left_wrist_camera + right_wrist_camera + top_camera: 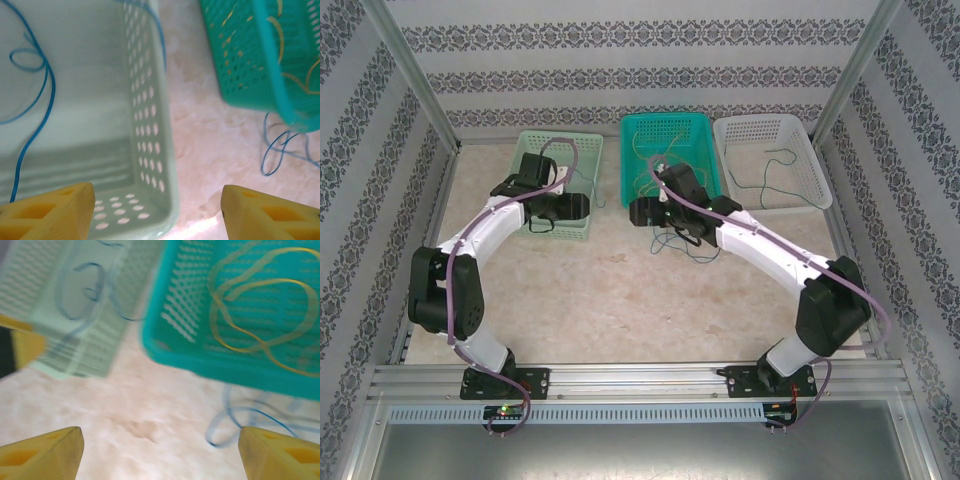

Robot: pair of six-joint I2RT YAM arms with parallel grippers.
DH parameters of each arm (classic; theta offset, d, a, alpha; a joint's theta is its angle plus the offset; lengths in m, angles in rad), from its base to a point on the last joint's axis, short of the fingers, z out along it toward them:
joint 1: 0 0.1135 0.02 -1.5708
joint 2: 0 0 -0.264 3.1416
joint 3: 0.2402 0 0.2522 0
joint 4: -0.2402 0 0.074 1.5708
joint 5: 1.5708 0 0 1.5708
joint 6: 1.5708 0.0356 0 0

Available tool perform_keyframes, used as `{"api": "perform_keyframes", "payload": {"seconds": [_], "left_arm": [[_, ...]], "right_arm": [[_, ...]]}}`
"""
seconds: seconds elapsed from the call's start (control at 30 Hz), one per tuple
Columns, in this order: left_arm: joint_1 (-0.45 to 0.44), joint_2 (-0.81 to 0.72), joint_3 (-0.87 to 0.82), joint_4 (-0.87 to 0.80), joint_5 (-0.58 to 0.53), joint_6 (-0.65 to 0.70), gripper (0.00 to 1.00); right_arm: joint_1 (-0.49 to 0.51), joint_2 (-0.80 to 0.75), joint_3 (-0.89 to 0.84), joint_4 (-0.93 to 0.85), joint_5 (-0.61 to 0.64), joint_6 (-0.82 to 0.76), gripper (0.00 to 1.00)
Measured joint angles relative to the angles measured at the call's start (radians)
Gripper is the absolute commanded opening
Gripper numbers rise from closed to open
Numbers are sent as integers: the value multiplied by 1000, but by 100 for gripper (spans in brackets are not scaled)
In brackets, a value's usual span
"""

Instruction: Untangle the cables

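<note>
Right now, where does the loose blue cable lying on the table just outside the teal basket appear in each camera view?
Top external: blue cable at centre, on the table just in front of the teal basket.
Left wrist: right edge, below the basket's corner.
Right wrist: lower right, under the basket's rim.
Shared landmark: the teal basket.

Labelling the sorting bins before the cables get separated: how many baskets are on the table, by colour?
Light green basket: 1
Teal basket: 1
White basket: 1
Total: 3
</note>
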Motion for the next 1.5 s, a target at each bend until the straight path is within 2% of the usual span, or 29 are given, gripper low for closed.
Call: {"api": "perform_keyframes", "payload": {"seconds": [0.17, 0.27, 0.5, 0.73, 1.03, 1.27, 1.37, 1.5], "left_arm": [[-13, -16, -37, 0, -34, 3, 67], [-21, -30, -37, 1, -37, 3, 67], [-26, -37, -37, 1, -38, 3, 67], [-26, -47, -37, 1, -46, 3, 68], [-26, -48, -37, 1, -49, 10, 68], [-26, -48, -37, 0, -53, 18, 68], [-26, -48, -37, 0, -53, 19, 68], [-26, -48, -37, 0, -53, 19, 68]], "right_arm": [[-22, -133, -138, -102, 85, -6, 72], [-28, -127, -176, -161, 105, -24, 71], [-26, 8, -172, -255, 142, -59, 64], [-23, 196, -60, -319, 192, -96, 62], [-13, 366, 31, -344, 244, -142, 47], [-19, 388, 18, -331, 239, -144, 7], [-18, 379, 8, -331, 233, -152, 0], [6, 343, 9, -351, 197, -181, 0]]}}
